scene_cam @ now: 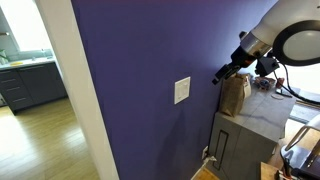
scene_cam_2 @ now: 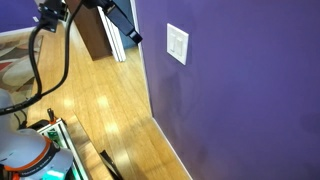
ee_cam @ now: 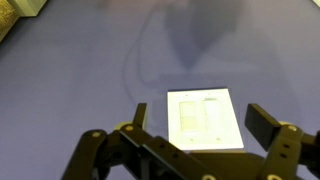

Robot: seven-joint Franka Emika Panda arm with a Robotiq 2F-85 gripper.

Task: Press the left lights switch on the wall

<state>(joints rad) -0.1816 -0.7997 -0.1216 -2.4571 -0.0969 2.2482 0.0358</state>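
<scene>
A white switch plate (scene_cam: 182,90) is set in the dark blue-purple wall (scene_cam: 140,50) and shows in both exterior views (scene_cam_2: 177,43). In the wrist view the plate (ee_cam: 205,140) holds two rockers side by side, and the left lights switch (ee_cam: 190,118) is the right-hand one. My gripper (scene_cam: 222,74) is open and empty. It hangs in the air a short way off the wall, beside and slightly above the plate, and touches nothing (scene_cam_2: 135,37). In the wrist view its two dark fingers (ee_cam: 200,122) frame the plate.
White vertical trim (scene_cam: 85,95) edges the wall beside a doorway to a kitchen (scene_cam: 28,70). A brown paper bag (scene_cam: 235,95) stands on a grey cabinet (scene_cam: 245,135) behind the arm. A small pale fitting (scene_cam: 207,153) sits low on the wall. Wooden floor (scene_cam_2: 110,110) and cables (scene_cam_2: 35,60) lie below.
</scene>
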